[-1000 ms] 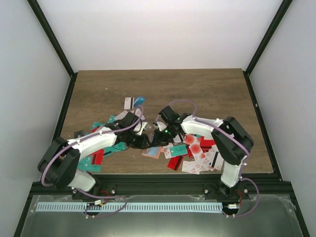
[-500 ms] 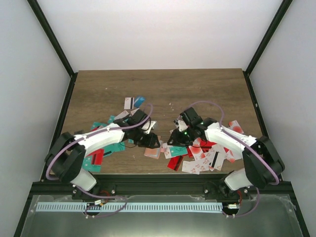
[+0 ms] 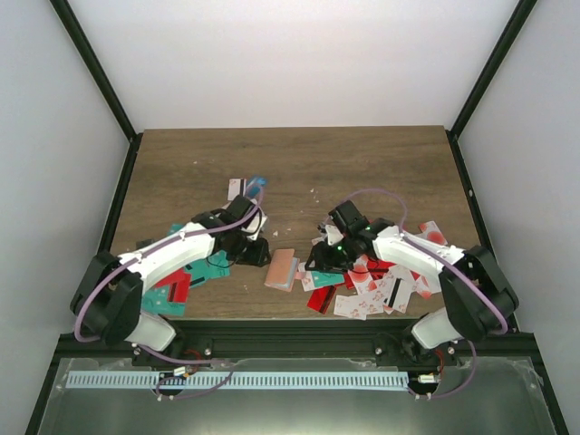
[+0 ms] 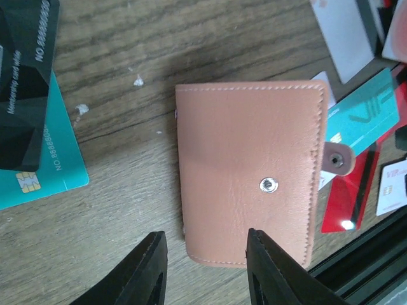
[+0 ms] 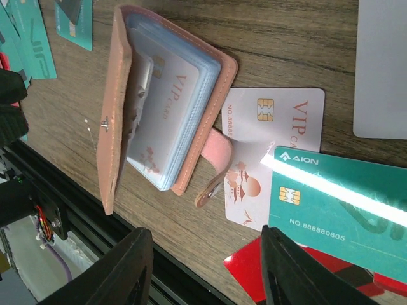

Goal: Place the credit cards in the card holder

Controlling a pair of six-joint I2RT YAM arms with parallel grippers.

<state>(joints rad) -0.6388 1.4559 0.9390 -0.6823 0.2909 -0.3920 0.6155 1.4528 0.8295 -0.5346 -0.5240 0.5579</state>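
Observation:
The salmon-pink card holder (image 3: 283, 269) lies on the table near the front edge, between my two grippers. In the left wrist view the holder (image 4: 251, 178) shows its outer cover with a metal snap. In the right wrist view the holder (image 5: 165, 108) gapes partly open, with white cards in its clear sleeves and its strap loose. My left gripper (image 3: 257, 256) (image 4: 206, 273) is open and empty just left of the holder. My right gripper (image 3: 316, 263) (image 5: 203, 273) is open and empty above loose credit cards: a white one (image 5: 273, 127), a teal one (image 5: 337, 197) and a red one (image 5: 299, 283).
A heap of red, white and teal cards (image 3: 381, 276) lies at the front right under the right arm. More teal and red cards (image 3: 186, 276) lie under the left arm, and a few (image 3: 245, 188) further back. The black table rail (image 3: 290, 328) runs close in front of the holder.
My left gripper has let go of the card holder and drawn back to the left, leaving it flat on the table. My right gripper pulled away to the right earlier and stays there.

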